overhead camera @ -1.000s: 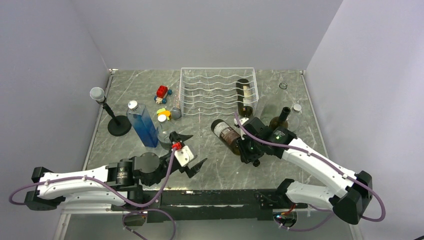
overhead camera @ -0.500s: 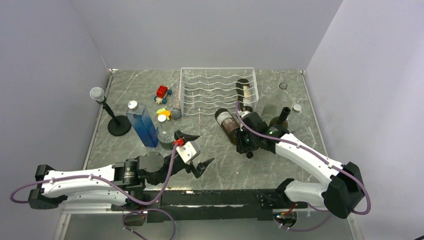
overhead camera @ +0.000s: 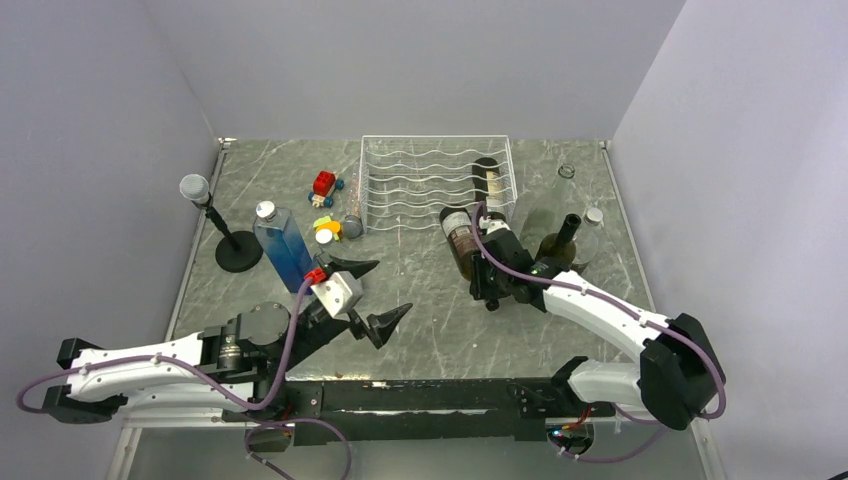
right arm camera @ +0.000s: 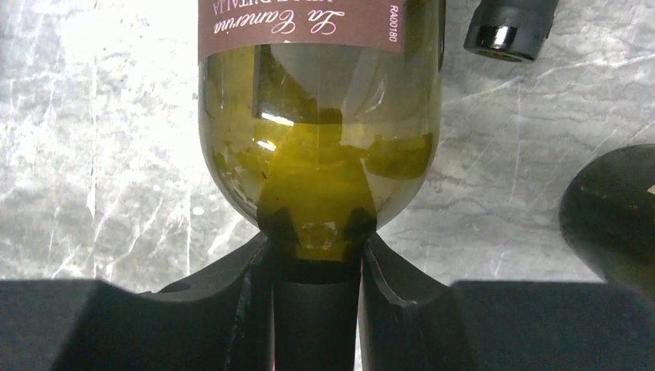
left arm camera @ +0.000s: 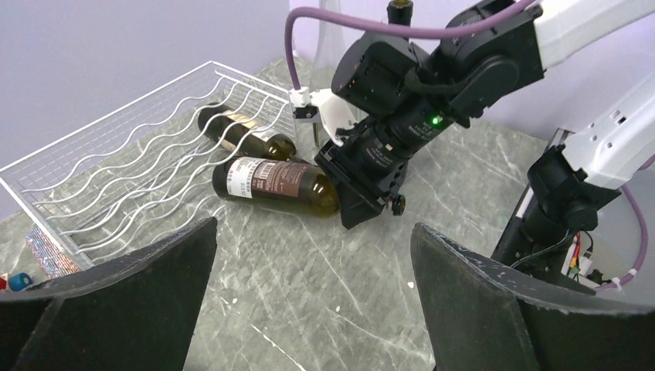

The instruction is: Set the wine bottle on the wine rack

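Since one second ago, wine bottle (overhead camera: 460, 238) shifted from centre frame upward toward wine rack (overhead camera: 366, 186). Bottle now lies on its side, base just beside the rack's lower right corner, not yet in a groove. Right gripper (overhead camera: 484, 277) clenched on the bottle neck. Left gripper (overhead camera: 392, 288), lower centre-left, fingers spread wide, grasping nothing.

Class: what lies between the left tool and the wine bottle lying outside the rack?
Nothing; only bare table separates left tool and wine bottle, clearest in the left wrist view.
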